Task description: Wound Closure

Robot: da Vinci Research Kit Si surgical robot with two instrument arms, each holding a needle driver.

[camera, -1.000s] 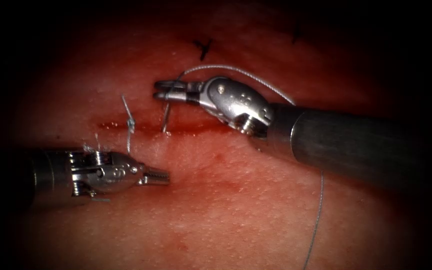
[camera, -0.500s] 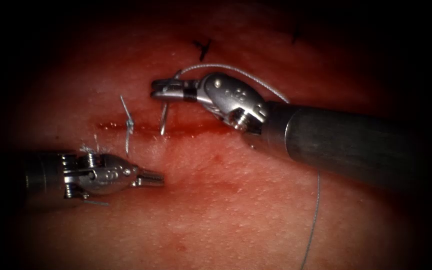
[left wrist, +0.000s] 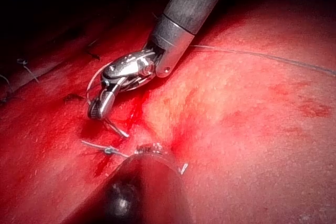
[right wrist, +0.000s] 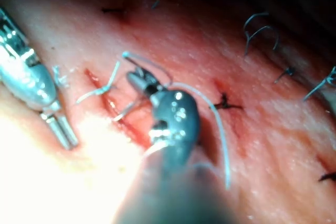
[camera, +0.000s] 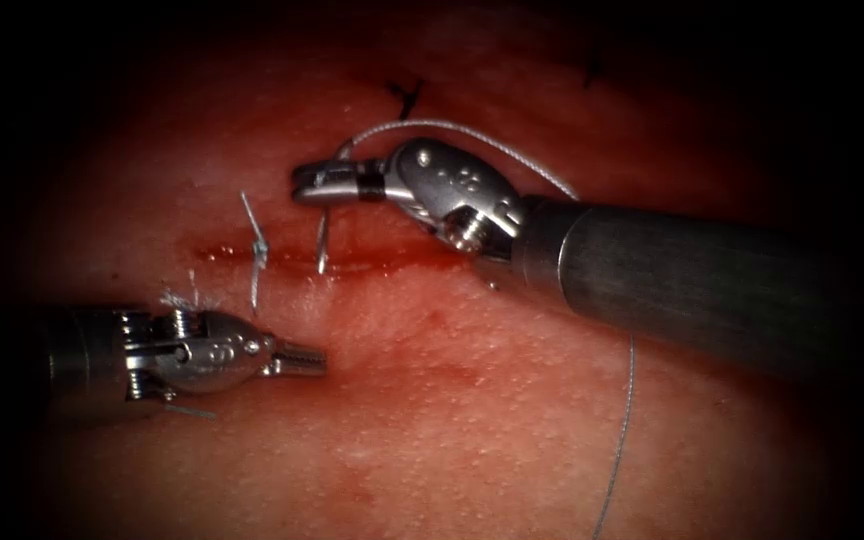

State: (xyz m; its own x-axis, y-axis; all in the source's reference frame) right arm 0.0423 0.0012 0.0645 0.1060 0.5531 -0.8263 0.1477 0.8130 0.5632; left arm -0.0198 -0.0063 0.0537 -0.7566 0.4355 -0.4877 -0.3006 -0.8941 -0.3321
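My right tool (camera: 314, 184) clamps the needle (camera: 322, 240) near its upper end; its point sits in the cut (camera: 352, 262). My left tool (camera: 302, 358), jaws together, holds nothing, near-left. The needle is stiff, thin and slippery: grip the body, not the point.

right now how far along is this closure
Done: one tied stitch crosses the cut at its left end, ends cut short.

In hand: the right gripper is shut on the needle near its upper end; the needle's point meets the tissue at the cut beside that stitch. Thread arcs behind it. The left gripper holds nothing, below the cut.

Left: the cut right of the needle lies unstitched.
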